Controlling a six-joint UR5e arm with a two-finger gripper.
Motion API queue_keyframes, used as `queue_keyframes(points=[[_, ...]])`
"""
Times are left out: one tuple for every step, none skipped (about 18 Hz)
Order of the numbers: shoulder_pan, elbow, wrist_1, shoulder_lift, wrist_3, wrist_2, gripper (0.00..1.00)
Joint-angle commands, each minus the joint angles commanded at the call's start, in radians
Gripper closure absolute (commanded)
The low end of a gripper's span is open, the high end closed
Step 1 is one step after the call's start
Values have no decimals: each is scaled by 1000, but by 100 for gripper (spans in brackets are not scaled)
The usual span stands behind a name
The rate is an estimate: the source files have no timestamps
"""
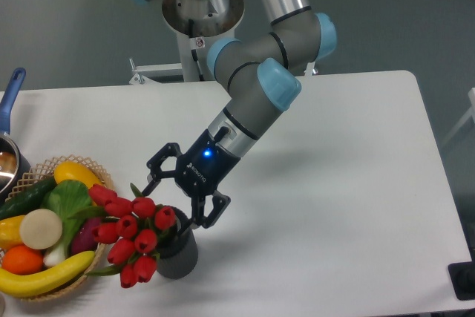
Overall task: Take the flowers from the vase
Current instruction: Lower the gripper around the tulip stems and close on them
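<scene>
The flowers (133, 239), a bunch of red tulip buds with green leaves, stand in the vase (178, 259) and lean left toward the basket. The vase is a short dark grey cylinder near the table's front edge, left of centre. My gripper (175, 202) reaches down from the upper right and sits just above the vase's mouth, right behind the buds. Its jaws are spread wide, one finger (154, 171) on the far-left side and one finger (211, 211) on the near-right side of the stems. The stems themselves are hidden behind the buds and the gripper.
A woven wicker basket (104, 180) with a banana, orange, cucumber and other fruit and vegetables stands at the left, touching the flower heads. A pot with a blue handle (10, 99) is at the far left edge. The robot base (202, 11) is at the back.
</scene>
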Motion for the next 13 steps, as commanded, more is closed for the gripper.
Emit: queue_keyframes(points=[[-5, 5, 0, -6, 0, 0, 0], [-12, 11, 0, -11, 0, -2, 0], [-14, 14, 0, -12, -2, -2, 0], [-15, 15, 2, -14, -2, -3, 0], [-20, 17, 2, -14, -2, -9, 0], [-20, 17, 2, -15, 0, -15, 0], [-21, 18, 2, -20, 0, -18, 0], [-23, 24, 2, -25, 0, -20, 0], [-28, 31, 2, -29, 0, -20, 0], [-35, 37, 2, -35, 0, -20, 0], [-38, 40, 3, -41, 0, -20, 0], [-40, 44, 3, -48, 0, -20, 0], [-41, 49, 3, -49, 0, -20, 0]])
